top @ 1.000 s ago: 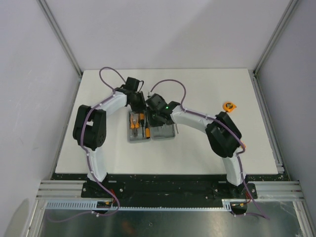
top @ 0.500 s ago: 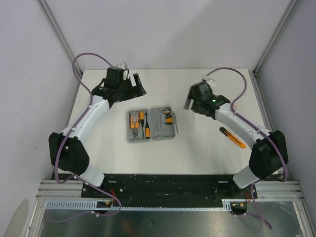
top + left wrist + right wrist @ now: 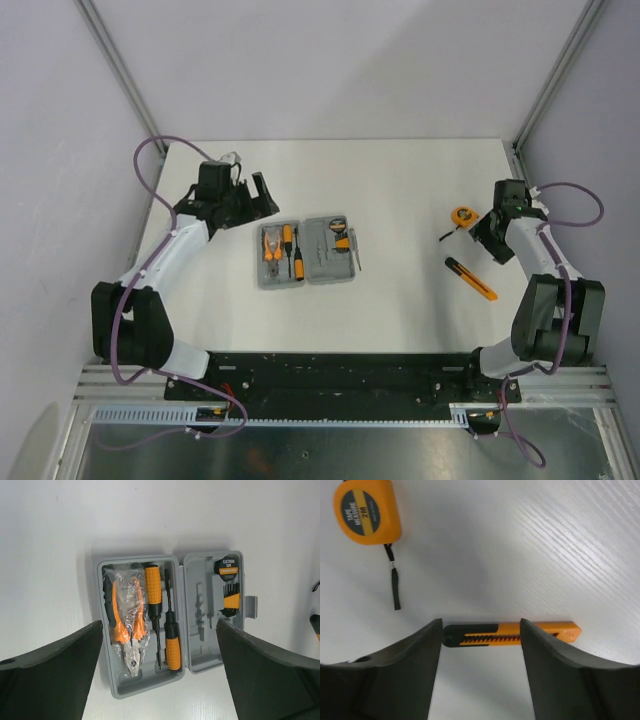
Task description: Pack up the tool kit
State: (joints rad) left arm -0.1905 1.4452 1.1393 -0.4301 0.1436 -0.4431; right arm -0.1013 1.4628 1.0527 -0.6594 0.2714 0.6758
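The grey tool kit case (image 3: 306, 253) lies open on the white table. In the left wrist view the case (image 3: 197, 652) holds wrapped pliers (image 3: 126, 625) and two orange-handled screwdrivers (image 3: 172, 647) in its left half, and a tape roll (image 3: 227, 567) in its right half. My left gripper (image 3: 260, 199) hovers back-left of the case, open and empty (image 3: 159, 635). The orange tape measure (image 3: 463, 215) and the orange-and-black knife (image 3: 471, 279) lie loose at the right. My right gripper (image 3: 487, 237) is open above them, with the knife (image 3: 512, 633) seen past its tips (image 3: 480, 630) and the tape measure (image 3: 367, 511) off to the upper left.
Metal frame posts (image 3: 537, 100) and pale walls close in the table at the back and sides. The black mounting rail (image 3: 330, 372) runs along the near edge. The left arm's purple cable (image 3: 150, 160) loops near the back-left corner.
Both arms have pulled away from the case. The left went to the back-left, the right swung out over the knife and tape measure. Both grippers opened.
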